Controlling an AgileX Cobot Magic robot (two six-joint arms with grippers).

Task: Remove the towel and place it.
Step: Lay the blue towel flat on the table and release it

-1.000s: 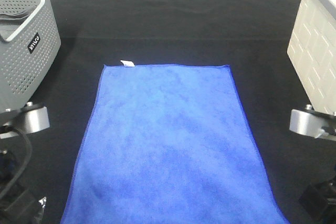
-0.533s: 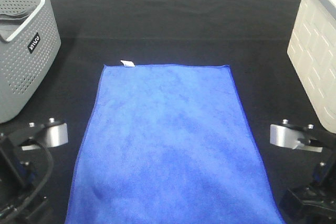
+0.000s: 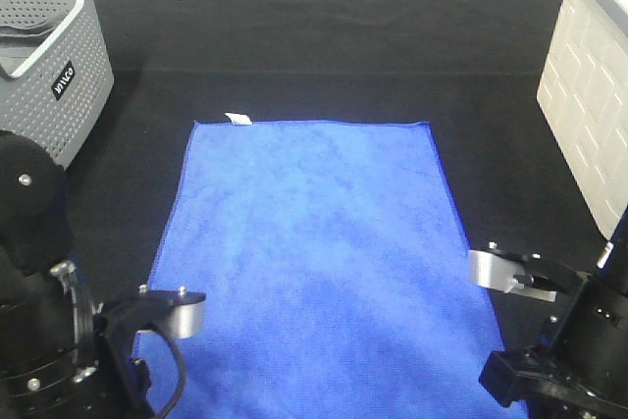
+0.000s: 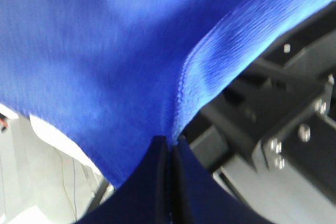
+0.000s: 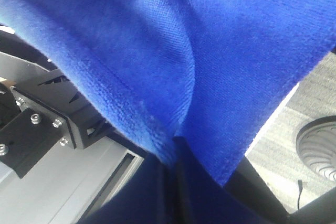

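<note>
The towel (image 3: 312, 242), royal-blue fuzzy microfibre with stitched edges, lay spread flat on the black-covered tabletop (image 3: 314, 36), stretching away from both pairs of jaws. The left jaws were clamped on its near hem at one side, and the right jaws pinched the hem at the other. Its small white tag (image 3: 238, 119) sat on the far edge, near the corner on the left jaws' side. Soft, light and limp, it would probably sag between holds, so the hemmed corners looked like the best places to grip.
</note>
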